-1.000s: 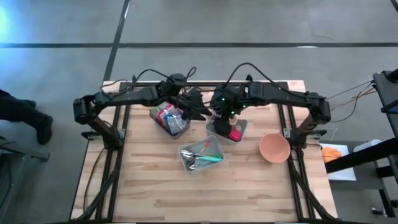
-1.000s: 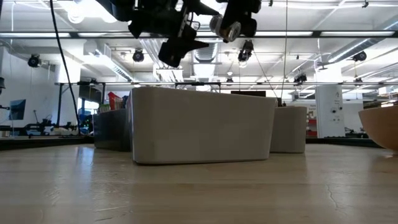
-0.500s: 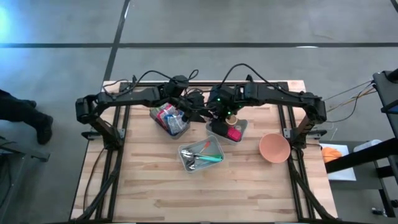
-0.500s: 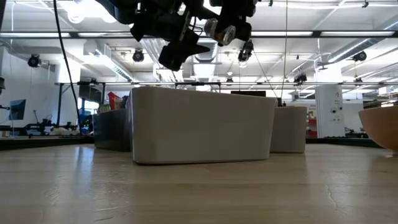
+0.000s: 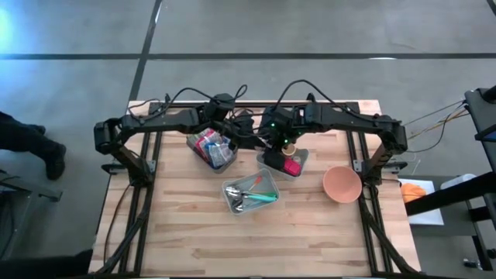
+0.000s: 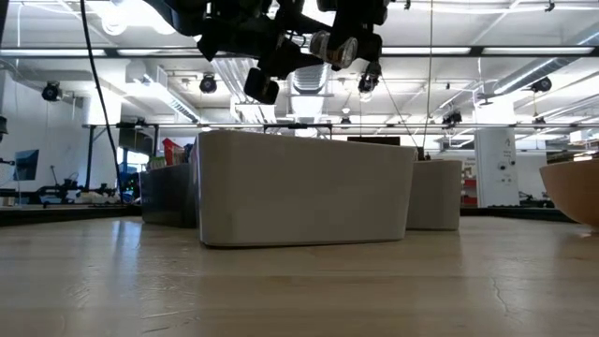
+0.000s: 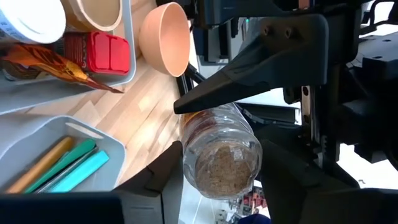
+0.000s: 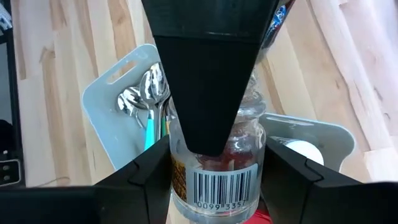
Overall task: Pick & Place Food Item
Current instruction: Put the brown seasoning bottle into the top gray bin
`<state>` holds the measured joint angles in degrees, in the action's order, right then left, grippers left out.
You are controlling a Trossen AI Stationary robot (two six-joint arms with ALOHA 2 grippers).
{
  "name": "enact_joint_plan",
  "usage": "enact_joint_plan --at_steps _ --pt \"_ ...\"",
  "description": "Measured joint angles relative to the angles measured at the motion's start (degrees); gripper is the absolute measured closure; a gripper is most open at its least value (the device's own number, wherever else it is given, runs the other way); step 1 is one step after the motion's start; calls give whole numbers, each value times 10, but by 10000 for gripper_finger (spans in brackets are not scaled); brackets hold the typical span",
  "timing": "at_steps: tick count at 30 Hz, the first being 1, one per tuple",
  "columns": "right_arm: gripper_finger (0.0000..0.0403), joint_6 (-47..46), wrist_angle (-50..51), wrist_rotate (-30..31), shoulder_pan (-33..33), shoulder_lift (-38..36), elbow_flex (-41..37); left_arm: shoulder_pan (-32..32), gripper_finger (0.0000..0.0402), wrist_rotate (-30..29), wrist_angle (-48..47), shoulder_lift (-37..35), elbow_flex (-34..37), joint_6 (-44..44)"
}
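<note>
A clear jar [image 7: 219, 155] with brown grains and a barcode label [image 8: 217, 177] hangs in the air above the bins at the table's far middle, between both grippers. My left gripper [image 5: 249, 139] reaches in from the table's left and is shut on the jar. My right gripper [image 5: 269, 142] comes slanting down from the right and is also shut on the jar. In the high view the two grippers hide the jar. My left gripper pinches the jar between its two fingers at the round end [image 7: 186, 169] that faces its wrist camera. Its fingers come nearly level from the table's left. One finger [image 8: 211, 81] lies along the jar's side. The jar is lifted clear. My right gripper pinches the jar's labelled body [image 8: 177, 180] between its two fingers. They slant down from the table's right. The jar hangs clear of the bins below.
Below the jar stand a bin of food packets [image 5: 211, 147], a bin with cups and red packs [image 5: 298, 163] and a nearer bin of utensils [image 5: 252, 192]. An orange bowl [image 5: 342, 184] sits at the right. A person's dark leg and shoe show left of the table.
My left gripper's fingers stood wide apart on either side of the jar. They have now shut on it, taking hold while my right gripper keeps its hold. Both arms and the jar have stayed in place.
</note>
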<state>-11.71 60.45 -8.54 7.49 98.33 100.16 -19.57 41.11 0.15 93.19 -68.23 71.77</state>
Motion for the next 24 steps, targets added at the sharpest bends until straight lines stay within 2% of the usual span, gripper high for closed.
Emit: enact_joint_plan --at_steps 14,20,24 --pt "214 -3 -2 9 0 -1 0 7 241 -2 -2 0 0 -4" --pt "115 -14 6 13 1 -2 3 9 241 -8 -20 2 -1 -41" --pt "78 -13 22 15 1 -3 7 8 241 -11 -43 1 -1 -84"
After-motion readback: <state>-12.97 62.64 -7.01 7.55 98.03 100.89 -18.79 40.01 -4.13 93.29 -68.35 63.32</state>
